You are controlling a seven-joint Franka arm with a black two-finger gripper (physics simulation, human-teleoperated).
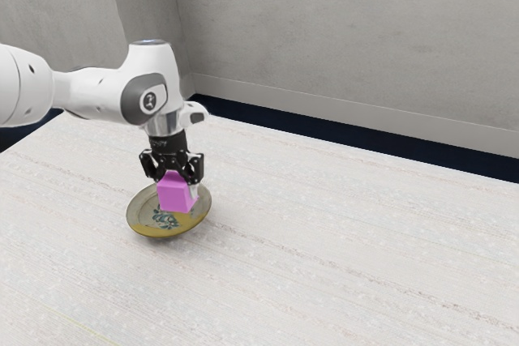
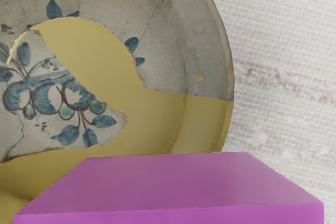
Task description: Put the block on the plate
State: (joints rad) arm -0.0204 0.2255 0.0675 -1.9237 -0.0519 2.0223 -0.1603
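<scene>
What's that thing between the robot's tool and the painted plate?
A pinkish-purple block, gripped in the tool, with the painted plate below. The exterior view shows it.

The exterior view looks down from farther back, the wrist view from close above, sharing plate (image 1: 136, 210) and block (image 1: 175, 194).

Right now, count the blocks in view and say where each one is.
1: the pink block, held in the jaws, covering part of the plate in both views. A smaller one behind it could be hidden.
</scene>
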